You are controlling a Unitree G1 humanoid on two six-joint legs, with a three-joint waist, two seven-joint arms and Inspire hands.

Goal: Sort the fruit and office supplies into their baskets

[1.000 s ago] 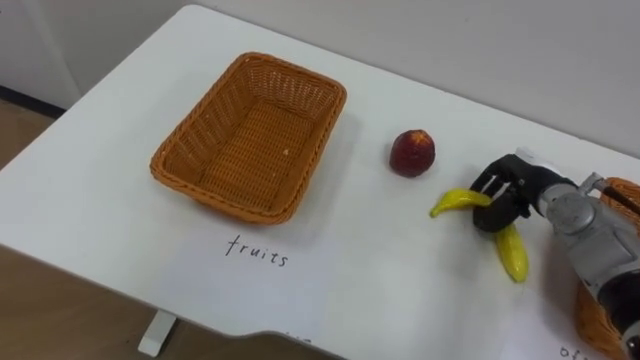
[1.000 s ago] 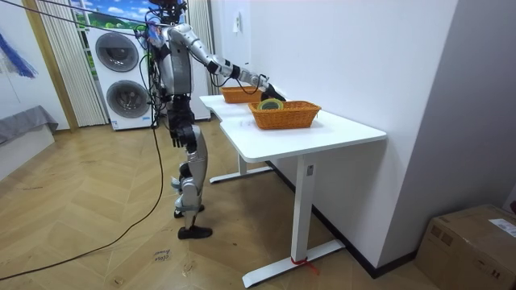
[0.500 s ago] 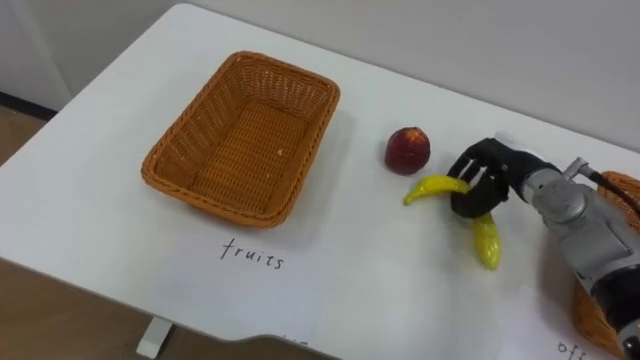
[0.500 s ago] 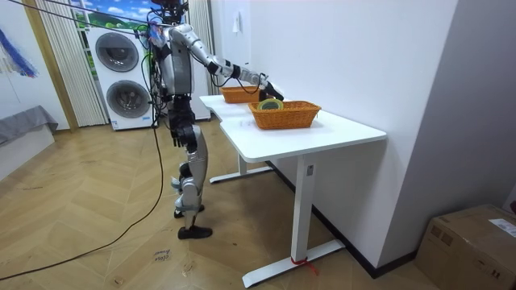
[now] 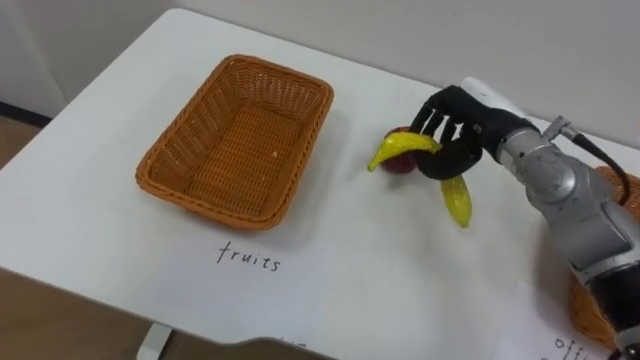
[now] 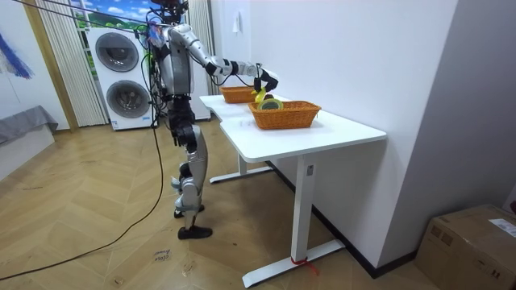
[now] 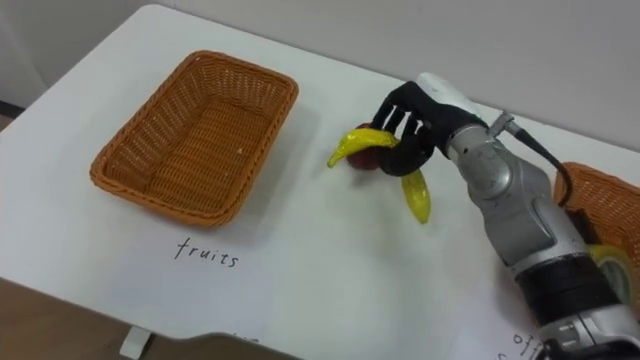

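My right hand (image 5: 452, 122) (image 7: 408, 126) is shut on a yellow banana (image 5: 455, 198) (image 7: 415, 197), which hangs above the white table (image 5: 90, 170); one end points left, the other droops down. A red apple (image 5: 401, 165) (image 7: 366, 159) lies on the table just behind the banana, mostly hidden by it. The empty wicker fruit basket (image 5: 300, 105) (image 7: 120, 180) stands to the left, with a "fruits" label in front of it. In the room view the right hand (image 6: 267, 81) is raised over the table with the banana (image 6: 260, 97).
A second wicker basket (image 5: 592, 310) (image 7: 588, 195) (image 6: 286, 113) stands at the right edge and holds a roll of tape (image 7: 608, 262). The table's front edge runs close along the bottom of the eye views. A wall stands behind the table.
My right hand has lifted the banana off the table and carried it left, in front of the apple. The apple and baskets stay put.
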